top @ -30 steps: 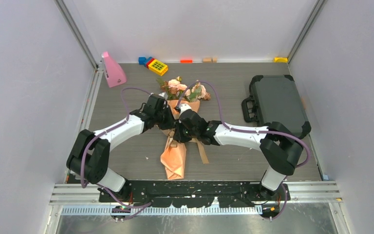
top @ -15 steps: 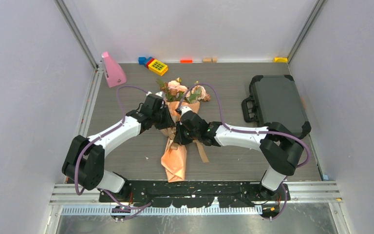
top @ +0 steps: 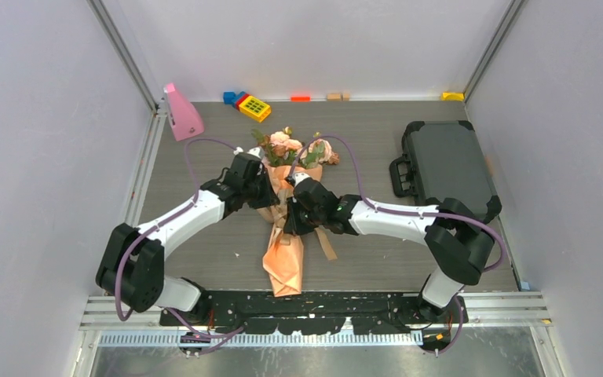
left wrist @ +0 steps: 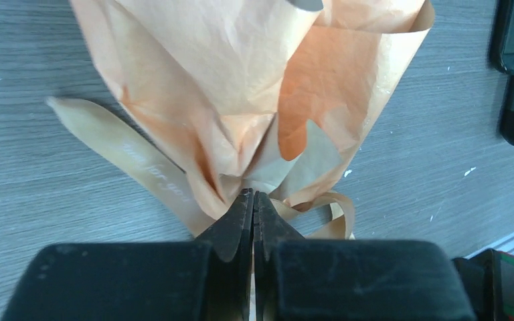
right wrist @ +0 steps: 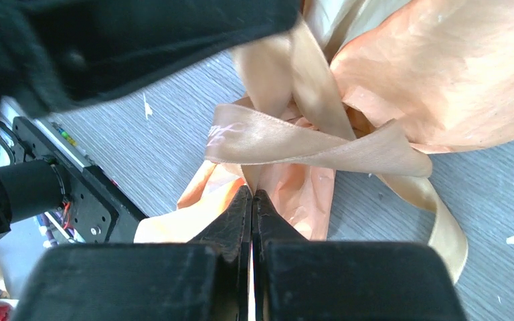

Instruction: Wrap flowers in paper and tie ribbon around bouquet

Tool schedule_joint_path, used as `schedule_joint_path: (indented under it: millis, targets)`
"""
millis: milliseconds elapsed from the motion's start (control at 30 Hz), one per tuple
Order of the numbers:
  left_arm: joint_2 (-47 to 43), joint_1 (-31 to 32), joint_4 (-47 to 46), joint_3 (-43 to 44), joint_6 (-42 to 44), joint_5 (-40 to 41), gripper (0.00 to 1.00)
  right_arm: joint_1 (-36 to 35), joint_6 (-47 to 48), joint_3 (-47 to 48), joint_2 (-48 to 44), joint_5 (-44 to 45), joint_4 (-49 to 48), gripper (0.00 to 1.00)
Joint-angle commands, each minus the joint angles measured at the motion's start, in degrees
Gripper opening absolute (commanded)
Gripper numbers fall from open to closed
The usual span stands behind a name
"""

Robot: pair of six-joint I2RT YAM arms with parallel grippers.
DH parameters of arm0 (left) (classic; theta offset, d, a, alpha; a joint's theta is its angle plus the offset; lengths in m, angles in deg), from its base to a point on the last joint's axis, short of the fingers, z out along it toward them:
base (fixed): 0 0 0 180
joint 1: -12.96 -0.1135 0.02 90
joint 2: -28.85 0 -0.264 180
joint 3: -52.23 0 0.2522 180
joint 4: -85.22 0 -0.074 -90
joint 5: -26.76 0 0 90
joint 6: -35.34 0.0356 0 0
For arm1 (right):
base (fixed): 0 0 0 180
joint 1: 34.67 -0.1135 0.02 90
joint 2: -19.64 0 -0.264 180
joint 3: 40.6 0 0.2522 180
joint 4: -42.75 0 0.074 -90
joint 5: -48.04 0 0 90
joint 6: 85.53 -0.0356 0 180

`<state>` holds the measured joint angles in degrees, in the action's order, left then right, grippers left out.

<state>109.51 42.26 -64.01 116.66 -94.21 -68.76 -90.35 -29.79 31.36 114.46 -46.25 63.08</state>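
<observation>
Item: bouquet (top: 286,228), pink roses (top: 286,145) in crinkled peach paper (left wrist: 227,53), lying mid-table (top: 377,259), blooms at 12 o'clock. Shiny tan satin ribbon (right wrist: 308,144) at neck: soft, slippery, best taken close to knot. I am pinching it in closed right gripper (right wrist: 251,194). Left gripper (left wrist: 253,197) also closed; hold unclear.

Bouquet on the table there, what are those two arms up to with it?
Two robot arms are tying a ribbon around a bouquet of pink flowers in orange paper, lying on the table. Both the left gripper and right gripper are closed at the wrap's narrow waist, where the ribbon is looped. Whether they pinch ribbon or paper is unclear. No finished bow shows.
</observation>
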Motion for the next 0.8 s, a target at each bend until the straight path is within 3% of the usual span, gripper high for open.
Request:
schedule_joint_path:
  millis: [0, 367, 567, 767]
  targets:
    - [-4.3, 0.2, -1.0, -1.2, 1.6, 5.0, 0.0, 1.3, -1.5, 0.8, -2.7, -2.0, 5.4, 0.01]
    - [-5.3, 0.1, -1.3, -2.8, 2.0, 10.6, 0.0, 5.7, -3.5, -1.8, -4.6, -13.8, 3.4, 0.01]
    - [-4.3, -0.1, -3.3, -3.9, 1.7, 10.8, 0.0, 7.7, -3.6, 2.3, -3.0, -22.3, 10.9, 0.01]
    - [-4.3, -0.6, -4.0, -4.4, 2.0, 12.5, 0.0, 8.9, 0.2, 5.3, -3.1, -19.7, 22.4, 0.01]
